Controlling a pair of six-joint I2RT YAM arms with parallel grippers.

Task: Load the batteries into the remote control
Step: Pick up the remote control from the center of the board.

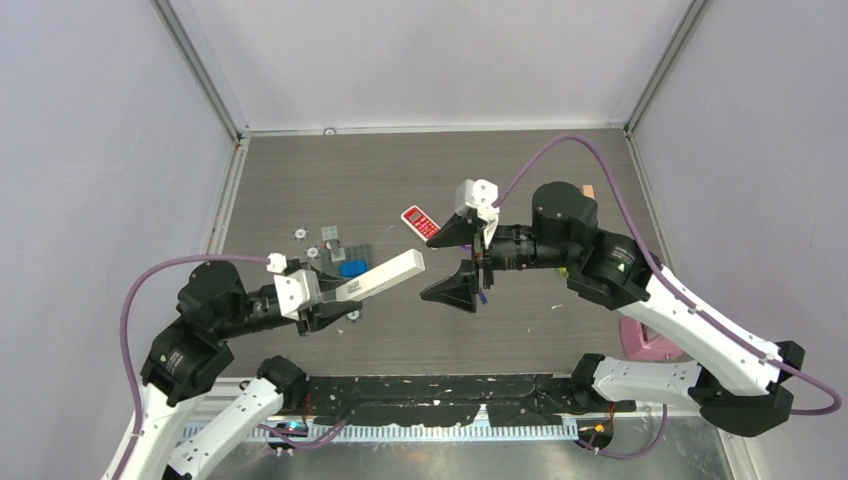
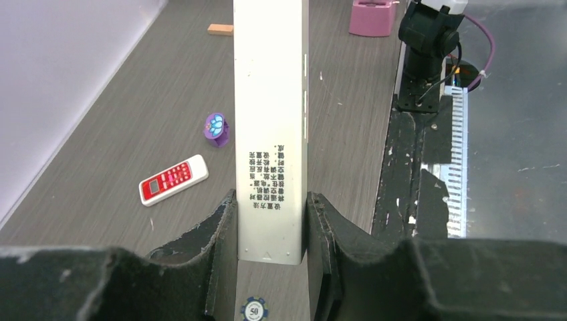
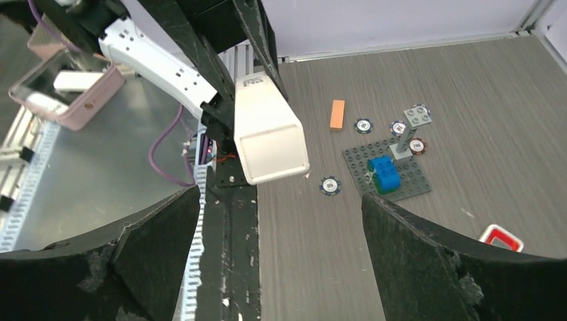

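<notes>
Top external: left pincer (image 1: 340,297) clamped on remote control (image 1: 392,273), right pincer (image 1: 460,262) wide apart.

Item 1 — white remote control (image 2: 271,134): several lines of small dark Chinese print running sideways on its face, toward the 6 o'clock end, too fine to transcribe.
Item 2 — poker chip (image 2: 255,310), at 6 o'clock beneath it: numeral "50".

Left arm: bent, reaching inward; left gripper (image 1: 340,297) clamped on remote control (image 1: 385,275). Right arm: elbow bent, reaching leftward; right gripper (image 1: 455,263) jaws spread wide, empty.
</notes>
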